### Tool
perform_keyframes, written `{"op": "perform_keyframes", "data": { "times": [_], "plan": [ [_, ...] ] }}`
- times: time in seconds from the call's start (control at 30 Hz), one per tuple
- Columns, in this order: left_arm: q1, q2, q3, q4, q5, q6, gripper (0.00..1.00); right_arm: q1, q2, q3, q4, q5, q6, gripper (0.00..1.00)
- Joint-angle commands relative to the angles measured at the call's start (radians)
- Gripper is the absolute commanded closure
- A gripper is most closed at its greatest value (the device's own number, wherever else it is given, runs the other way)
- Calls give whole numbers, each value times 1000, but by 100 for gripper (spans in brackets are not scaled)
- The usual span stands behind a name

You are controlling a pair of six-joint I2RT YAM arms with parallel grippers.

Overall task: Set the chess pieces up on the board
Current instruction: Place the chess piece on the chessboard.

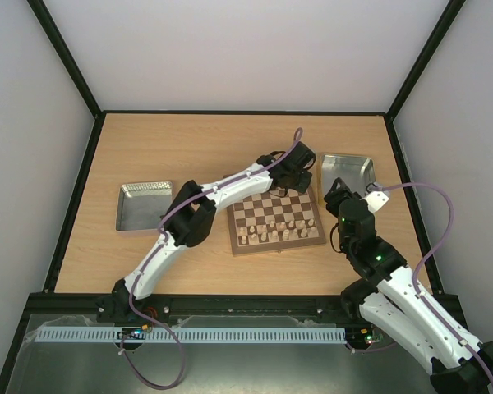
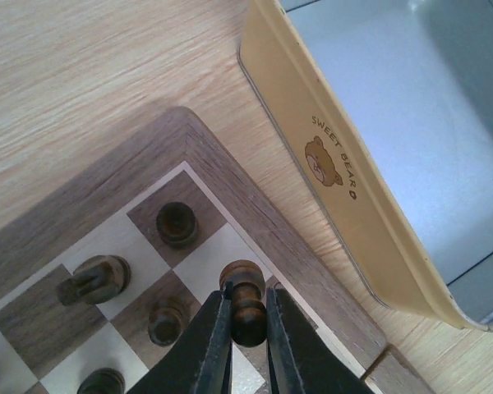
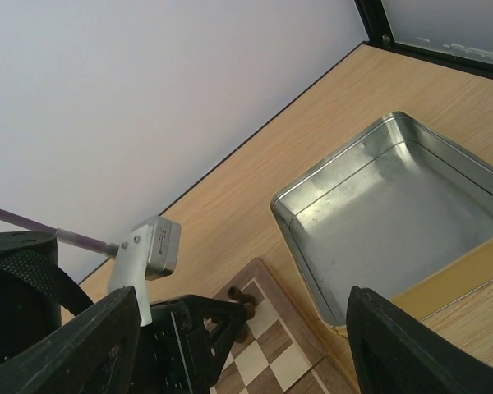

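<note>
Chessman pinched at the board's far right corner.

Left wrist view alone shows it plainly: the left gripper [image 2: 248, 290] has its fingers clamped on a dark brown, round-headed piece [image 2: 241, 272] over a cream square by the border of the board [image 2: 230, 189]; whether its base touches the square I cannot tell. Four more dark pieces [image 2: 177, 223] sit on squares near it. From overhead the left arm covers that corner, and pale pieces [image 1: 279, 231] fill the near rows. Just beside the corner lies a metal tray [image 2: 345, 197], its outer wall yellow with a bear and "SWEET BEAR". The right gripper [image 3: 242, 295] hovers by the tray, fingers wide apart, holding nothing. A second tray [image 1: 144, 205] lies left of the board, apart from it.
</note>
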State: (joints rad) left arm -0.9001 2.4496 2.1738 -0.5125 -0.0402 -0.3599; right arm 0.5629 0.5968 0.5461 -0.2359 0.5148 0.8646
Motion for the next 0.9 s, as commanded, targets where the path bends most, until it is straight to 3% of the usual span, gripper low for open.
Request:
{"op": "perform_keyframes", "data": {
  "times": [0.0, 0.87],
  "plan": [
    [1, 22, -3, 15, -31, 19, 86, -3, 4, 7, -16, 15, 14, 32],
    [2, 40, 1, 40, -20, 25, 77, -3, 14, 5, -13, -2, 16, 32]
  ]
}}
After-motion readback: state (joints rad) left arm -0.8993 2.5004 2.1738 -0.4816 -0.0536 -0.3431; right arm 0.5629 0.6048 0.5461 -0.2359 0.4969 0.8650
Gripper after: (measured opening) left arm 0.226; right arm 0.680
